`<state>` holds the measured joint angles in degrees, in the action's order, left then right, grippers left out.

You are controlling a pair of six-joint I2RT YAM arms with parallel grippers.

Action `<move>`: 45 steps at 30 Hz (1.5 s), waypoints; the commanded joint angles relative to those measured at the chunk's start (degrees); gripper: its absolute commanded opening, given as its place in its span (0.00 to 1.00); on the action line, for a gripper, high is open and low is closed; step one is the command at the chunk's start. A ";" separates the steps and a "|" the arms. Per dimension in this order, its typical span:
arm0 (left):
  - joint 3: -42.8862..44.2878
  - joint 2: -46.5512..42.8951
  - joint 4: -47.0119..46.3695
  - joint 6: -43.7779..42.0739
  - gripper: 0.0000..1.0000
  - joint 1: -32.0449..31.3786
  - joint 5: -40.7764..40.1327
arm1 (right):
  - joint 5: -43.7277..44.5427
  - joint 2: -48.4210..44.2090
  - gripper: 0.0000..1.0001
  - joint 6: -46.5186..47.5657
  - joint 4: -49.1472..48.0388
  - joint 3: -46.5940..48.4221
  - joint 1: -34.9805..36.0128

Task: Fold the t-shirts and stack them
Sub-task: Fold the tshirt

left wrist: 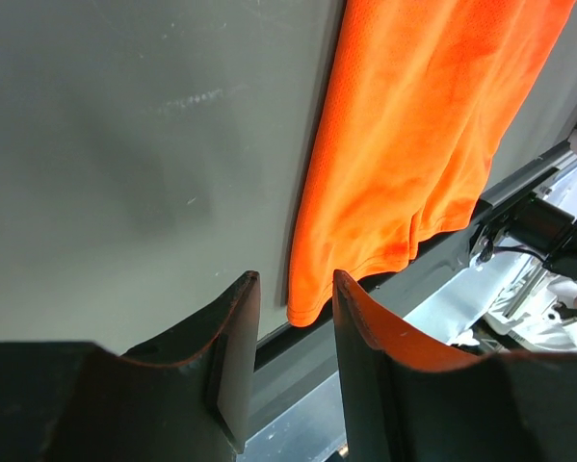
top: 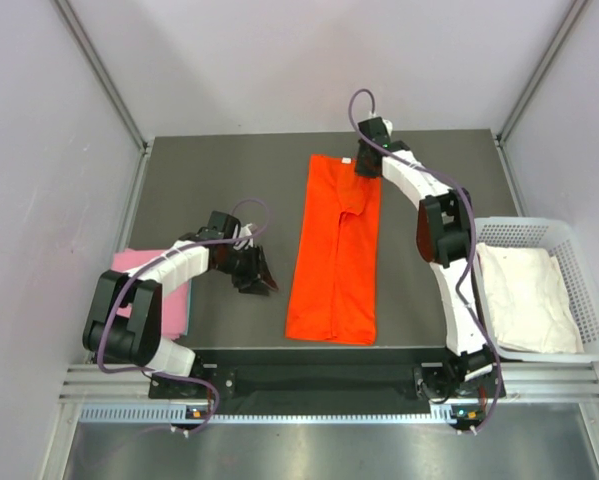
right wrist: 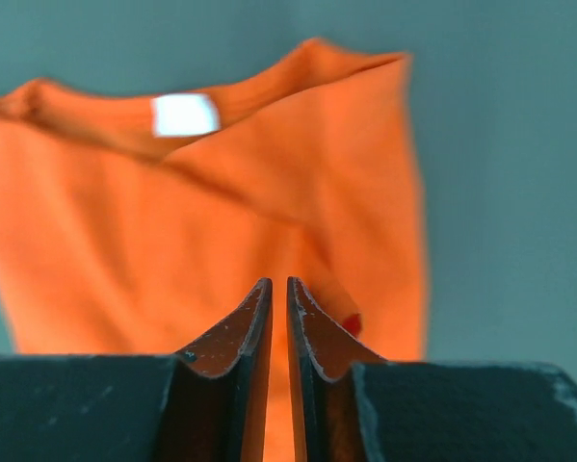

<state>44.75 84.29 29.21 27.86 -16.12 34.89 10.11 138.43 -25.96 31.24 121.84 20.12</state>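
We see the orange-red t-shirt [top: 334, 250] folded into a long strip in the middle of the surface [top: 229, 190], collar at the far end. The right end effector [top: 365, 164] hangs over that collar end, near the white neck label [right wrist: 185, 115], its fingers drawn nearly together, with only a thin slit and nothing visibly clamped. The left end effector [top: 251, 272] sits left of the shirt's near half, apart from it, fingers parted and empty. The pink t-shirt [top: 129, 262] lies at the left edge, partly under the left arm — the white t-shirt [top: 524, 295] rests in the basket [top: 591, 300] on the right.
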 commanded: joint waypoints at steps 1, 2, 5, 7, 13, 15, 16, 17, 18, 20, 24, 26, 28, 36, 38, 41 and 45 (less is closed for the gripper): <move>0.78 -1.41 1.29 -2.55 0.41 0.56 1.93 | 0.79 -2.55 0.13 3.18 -0.48 -0.38 -1.49; 0.51 -1.67 1.29 -2.46 0.41 0.65 1.93 | 1.05 -2.29 0.13 3.54 -0.05 0.23 -1.66; 0.51 -2.20 1.37 -2.46 0.41 0.74 2.11 | 1.76 -1.50 0.13 4.59 2.33 3.05 -2.28; 0.77 -2.47 1.64 -2.46 0.43 0.83 2.02 | 1.76 -2.11 0.13 5.30 2.86 3.58 -2.28; 1.65 -2.38 1.02 -1.41 0.49 1.00 2.81 | 2.02 -5.62 0.20 6.18 2.95 2.00 -1.93; 2.18 -2.11 0.76 -1.05 0.49 1.09 3.16 | 1.85 -6.07 0.33 6.18 2.51 1.30 -2.28; 2.79 -2.03 0.58 -0.61 0.50 1.09 3.25 | 1.76 -5.98 0.37 6.01 2.42 1.29 -2.45; 3.06 -1.94 0.58 -0.44 0.51 1.09 3.34 | 1.32 -5.89 0.42 6.00 2.33 1.12 -2.80; 3.41 -2.02 0.50 -0.17 0.52 1.18 3.34 | 0.71 -5.72 0.44 6.00 2.07 0.94 -2.98; 4.29 -2.11 -0.38 0.70 0.54 1.18 3.42 | -0.09 -5.28 0.48 5.92 1.19 0.51 -3.77; 4.99 -1.68 -2.23 2.38 0.54 1.27 4.65 | -2.63 -3.87 0.54 6.18 -1.79 -0.46 -5.26; 4.73 -1.50 -3.28 3.17 0.54 1.27 5.01 | -4.39 -2.21 0.56 6.44 -3.55 0.15 -6.31; 4.12 -1.59 -3.81 3.69 0.54 1.27 5.44 | -5.36 -1.24 0.56 5.66 -5.48 0.50 -7.11; 1.39 0.43 -7.67 4.92 0.54 1.35 6.68 | -12.72 3.33 0.52 3.11 -11.11 2.96 -9.57; 1.39 2.10 -8.29 5.19 0.54 1.44 7.29 | -14.67 4.47 0.50 2.75 -12.96 2.96 -9.57; 2.62 4.91 -9.17 5.63 0.53 1.79 8.34 | -19.06 6.49 0.50 1.09 -14.98 2.87 -10.10; 5.95 8.16 -8.74 5.10 0.53 2.32 9.22 | -20.57 8.78 0.47 -3.30 -15.42 2.61 -11.15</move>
<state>47.24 91.00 22.87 33.15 -14.50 41.60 -7.05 144.57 -25.74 18.20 122.78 9.87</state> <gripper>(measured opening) 0.534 0.475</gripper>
